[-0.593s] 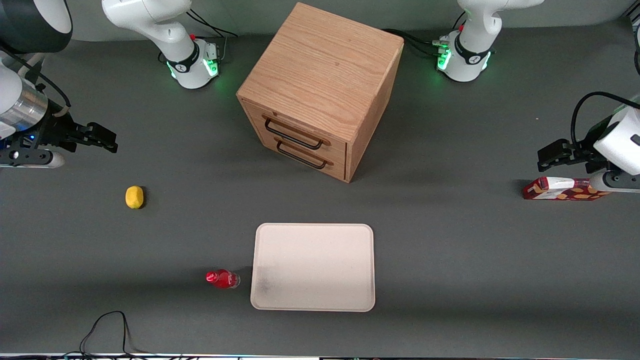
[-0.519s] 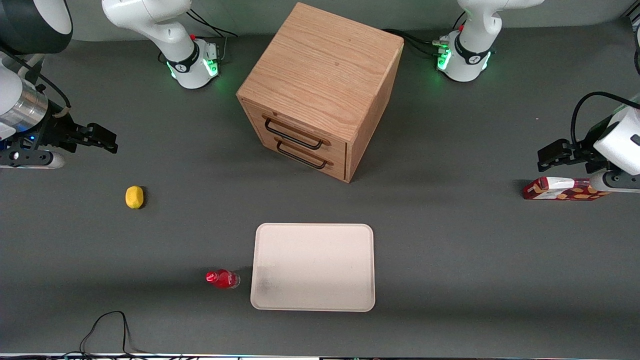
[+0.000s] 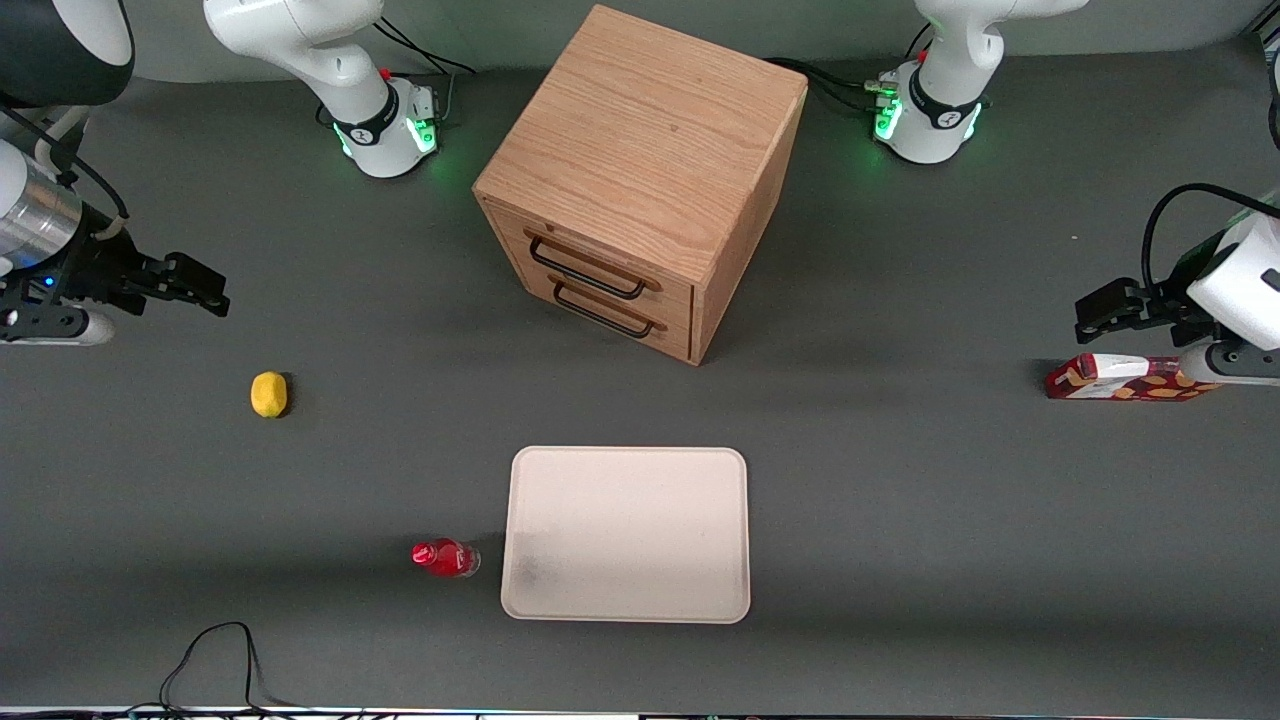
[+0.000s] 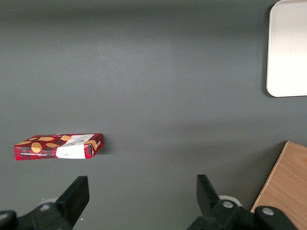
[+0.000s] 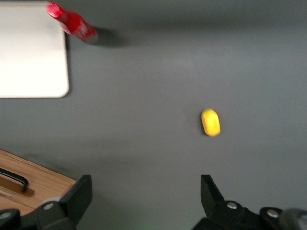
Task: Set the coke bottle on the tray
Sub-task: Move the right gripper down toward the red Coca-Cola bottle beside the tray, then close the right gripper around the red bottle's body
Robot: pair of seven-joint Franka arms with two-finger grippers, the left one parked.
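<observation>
Front view is showing the tray (image 3: 627,534) lying flat on the grey table (image 3: 900,500), nearer the camera than the drawer box (image 3: 640,180), and it is holding nothing; only a faint grey smudge is marking its surface near one corner. The bottle (image 3: 445,558) is standing upright on the table just beside the tray's short edge, on the working arm's side, not touching the rim as far as can be seen, with its red cap pointing up. The gripper (image 3: 205,292) is hanging above the table at the working arm's end, well apart from the bottle and farther from the camera than the lemon (image 3: 268,394). Its fingers are standing apart with nothing between them, as the right wrist view is showing: both fingertips (image 5: 79,196) are spread wide over bare table, with the lemon (image 5: 210,122), the bottle (image 5: 73,22) and a corner of the tray (image 5: 33,57) all in sight. Both drawers of the box are sitting closed, their dark handles (image 3: 590,270) facing the tray. A red carton (image 3: 1120,378) is lying toward the parked arm's end of the table, and the left wrist view is showing it (image 4: 58,146) flat on the table.
</observation>
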